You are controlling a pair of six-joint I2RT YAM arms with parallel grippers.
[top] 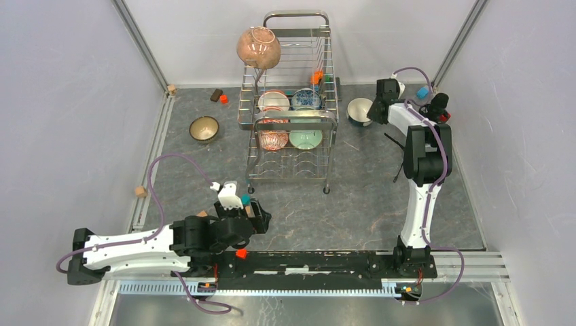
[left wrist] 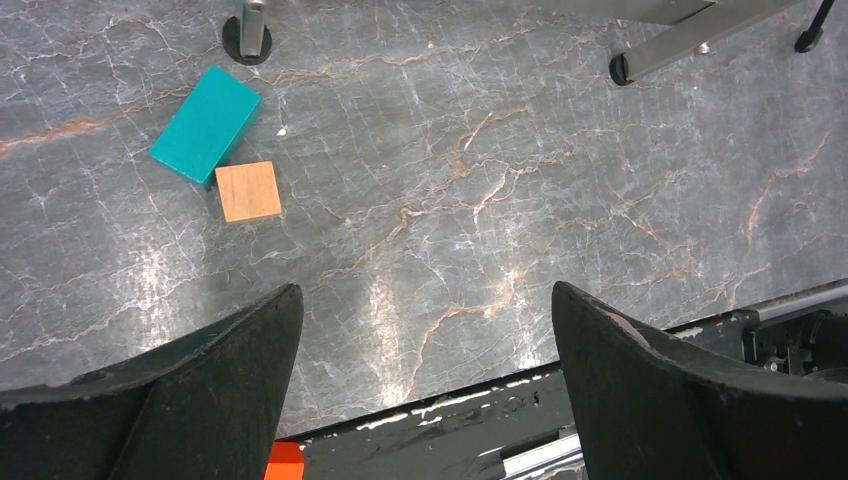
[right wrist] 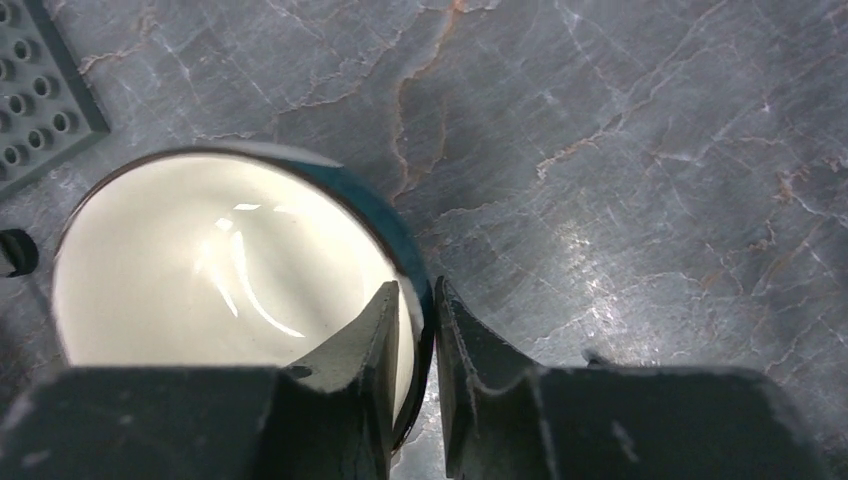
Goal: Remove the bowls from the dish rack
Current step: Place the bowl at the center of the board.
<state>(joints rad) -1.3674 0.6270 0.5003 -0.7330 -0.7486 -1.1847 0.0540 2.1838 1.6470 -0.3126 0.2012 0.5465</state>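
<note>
Bowl (right wrist: 200, 270) rim straddled by right hand (right wrist: 418, 295), contact unclear; dish rack (top: 295, 117) near left.

Seven round ceramic bowls (top: 258, 47), one chrome wire dish rack (top: 296, 13), about ten small coloured blocks (left wrist: 205, 125).

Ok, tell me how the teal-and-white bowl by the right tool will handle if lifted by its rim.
The teal-and-white bowl looks glossy, so a rim pinch may slip. It seems rigid ceramic: probably chips if dropped. Upright on the table, it would likely slide, not tip, when pushed.
</note>
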